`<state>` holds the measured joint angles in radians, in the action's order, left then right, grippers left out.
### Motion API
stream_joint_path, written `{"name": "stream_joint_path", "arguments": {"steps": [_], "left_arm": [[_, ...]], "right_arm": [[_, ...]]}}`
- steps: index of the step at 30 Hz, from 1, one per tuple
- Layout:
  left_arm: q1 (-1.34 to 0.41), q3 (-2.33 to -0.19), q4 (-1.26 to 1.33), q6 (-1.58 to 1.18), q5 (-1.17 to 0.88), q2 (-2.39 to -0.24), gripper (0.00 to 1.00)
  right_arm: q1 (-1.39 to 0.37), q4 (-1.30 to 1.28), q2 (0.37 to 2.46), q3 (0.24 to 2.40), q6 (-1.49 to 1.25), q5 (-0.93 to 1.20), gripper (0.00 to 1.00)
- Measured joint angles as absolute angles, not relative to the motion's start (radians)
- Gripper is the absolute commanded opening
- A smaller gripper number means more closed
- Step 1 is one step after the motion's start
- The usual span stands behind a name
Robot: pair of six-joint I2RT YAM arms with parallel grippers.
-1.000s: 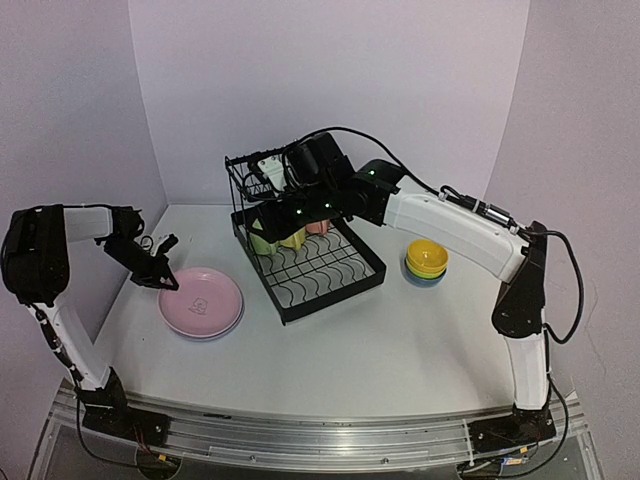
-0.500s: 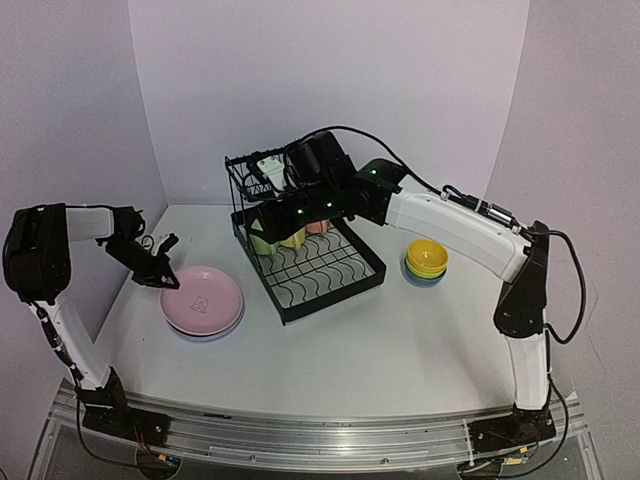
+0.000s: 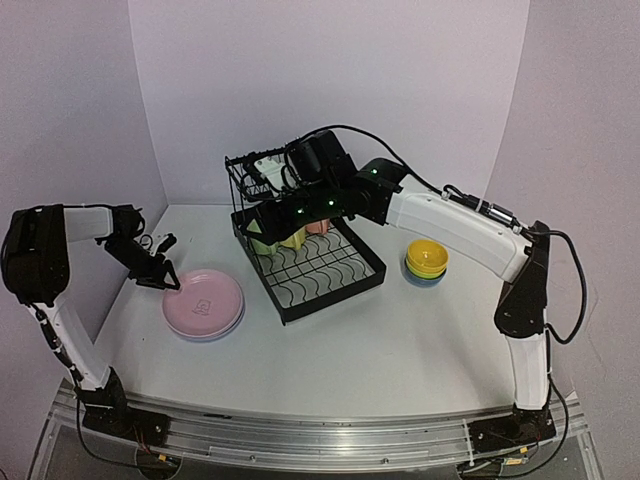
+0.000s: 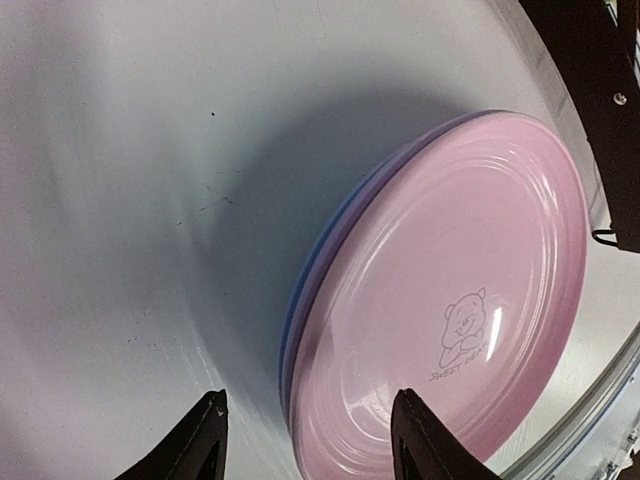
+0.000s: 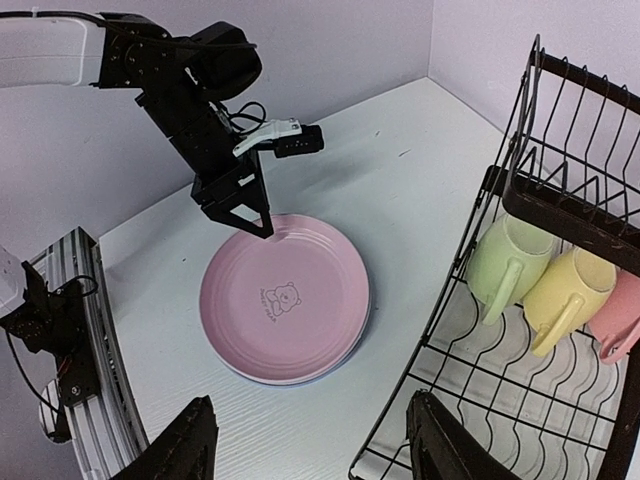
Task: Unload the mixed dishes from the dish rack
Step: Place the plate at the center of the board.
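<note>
3 mugs (image 5: 570, 285) abreast, handles toward rack tray (image 5: 500, 400).

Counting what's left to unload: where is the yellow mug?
Right wrist view, right side: the yellow mug sits in the lower tray of the dish rack, between the light green mug and the pink mug.

Bare worktop (image 3: 380, 330) is seen in front of the dish rack (image 3: 315, 265) and between it and the plate stack (image 3: 203, 303). The mugs (image 5: 565, 285) are overhung by the upper shelf (image 5: 560, 218).
</note>
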<state>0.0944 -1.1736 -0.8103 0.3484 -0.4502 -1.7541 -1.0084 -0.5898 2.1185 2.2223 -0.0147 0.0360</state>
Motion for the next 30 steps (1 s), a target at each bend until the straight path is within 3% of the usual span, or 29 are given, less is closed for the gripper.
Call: {"name": "stream_joint_path", "arguments": {"steps": [10, 30], "left_arm": [[0.078, -1.157, -0.753, 0.369, -0.386, -1.728, 0.25], [0.046, -1.133, -0.721, 0.370, -0.362, -1.729, 0.19]], "right_arm": [[-1.008, -0.581, 2.119, 2.218, -0.015, 0.060, 0.62], [-1.004, -0.569, 2.084, 2.124, -0.015, -0.020, 0.63]]}}
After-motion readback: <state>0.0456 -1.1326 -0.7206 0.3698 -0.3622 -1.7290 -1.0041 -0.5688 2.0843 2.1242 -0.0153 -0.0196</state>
